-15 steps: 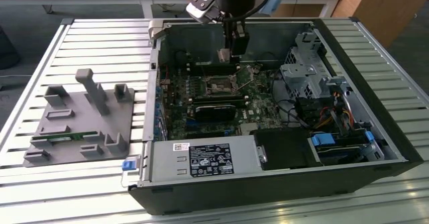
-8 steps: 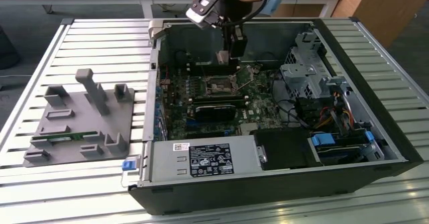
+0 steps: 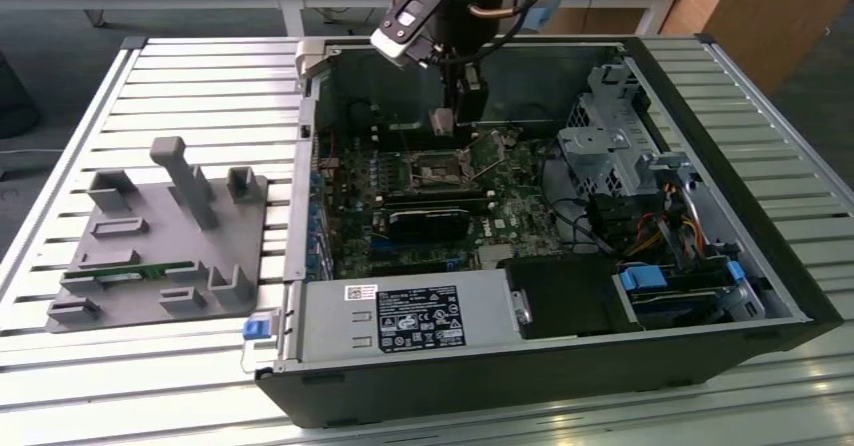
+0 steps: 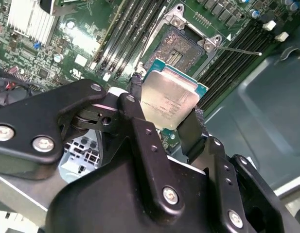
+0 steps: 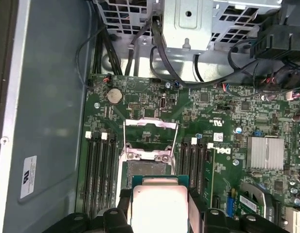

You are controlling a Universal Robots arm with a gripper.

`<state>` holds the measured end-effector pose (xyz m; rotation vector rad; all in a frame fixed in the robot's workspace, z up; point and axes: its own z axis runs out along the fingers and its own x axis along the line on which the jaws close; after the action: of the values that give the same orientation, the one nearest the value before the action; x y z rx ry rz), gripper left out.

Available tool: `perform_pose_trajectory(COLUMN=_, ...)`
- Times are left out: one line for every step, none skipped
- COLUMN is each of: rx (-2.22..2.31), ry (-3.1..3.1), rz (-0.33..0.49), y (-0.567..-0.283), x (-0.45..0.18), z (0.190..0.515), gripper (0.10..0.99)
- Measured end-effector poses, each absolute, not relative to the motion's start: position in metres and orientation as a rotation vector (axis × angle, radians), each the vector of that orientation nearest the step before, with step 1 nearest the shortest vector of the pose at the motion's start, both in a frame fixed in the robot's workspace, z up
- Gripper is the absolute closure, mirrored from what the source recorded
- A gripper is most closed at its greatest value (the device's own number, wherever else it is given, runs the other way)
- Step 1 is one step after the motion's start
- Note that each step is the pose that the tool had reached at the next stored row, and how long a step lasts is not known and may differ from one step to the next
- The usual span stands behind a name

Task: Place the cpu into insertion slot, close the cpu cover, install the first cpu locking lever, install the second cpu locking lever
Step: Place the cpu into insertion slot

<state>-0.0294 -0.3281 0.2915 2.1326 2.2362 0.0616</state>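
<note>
Inside the open computer case (image 3: 747, 166), my gripper (image 3: 447, 118) is shut on the cpu (image 3: 442, 121), a small square chip with a silvery-beige top. It hangs a little above the motherboard (image 3: 400, 181), right over the insertion slot (image 3: 437, 174). In both wrist views the black fingers (image 4: 137, 94) clamp two opposite edges of the cpu (image 4: 169, 99) (image 5: 159, 206). The insertion slot (image 4: 181, 46) (image 5: 146, 170) lies bare, with its dark centre showing. The cpu cover (image 5: 150, 132), a thin silver frame, stands swung open on the slot's right side. A thin lever rod (image 4: 237, 50) sticks out beside the slot.
Long black memory slots (image 5: 98, 170) flank the socket on both sides. A black card (image 3: 427, 221) lies in front of it, a drive cage (image 3: 607, 146) at the exterior view's right, and a power supply (image 3: 400, 316) in front. A grey fixture (image 3: 160, 236) stands outside the case.
</note>
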Motion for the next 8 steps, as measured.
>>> perform_pose_trajectory(rx=2.135, ry=2.234, rz=0.061, y=-0.328, x=-0.029, z=0.290, gripper=0.545)
perform_pose_trajectory(rx=2.138, ry=2.231, rz=0.061, y=-0.328, x=-0.029, z=0.288, gripper=0.545)
perform_pose_trajectory(rx=2.140, ry=2.229, rz=0.061, y=-0.328, x=-0.029, z=0.286, gripper=0.545)
perform_pose_trajectory(rx=2.142, ry=2.227, rz=0.061, y=-0.328, x=-0.029, z=0.285, gripper=0.545)
perform_pose_trajectory(rx=2.144, ry=2.225, rz=0.061, y=-0.328, x=-0.029, z=0.284, gripper=0.545)
perform_pose_trajectory(rx=2.145, ry=2.224, rz=0.061, y=-0.328, x=-0.030, z=0.283, gripper=0.545)
perform_pose_trajectory(rx=2.147, ry=2.222, rz=0.061, y=-0.328, x=-0.030, z=0.281, gripper=0.545)
perform_pose_trajectory(rx=2.148, ry=2.220, rz=0.060, y=-0.327, x=-0.031, z=0.279, gripper=0.545)
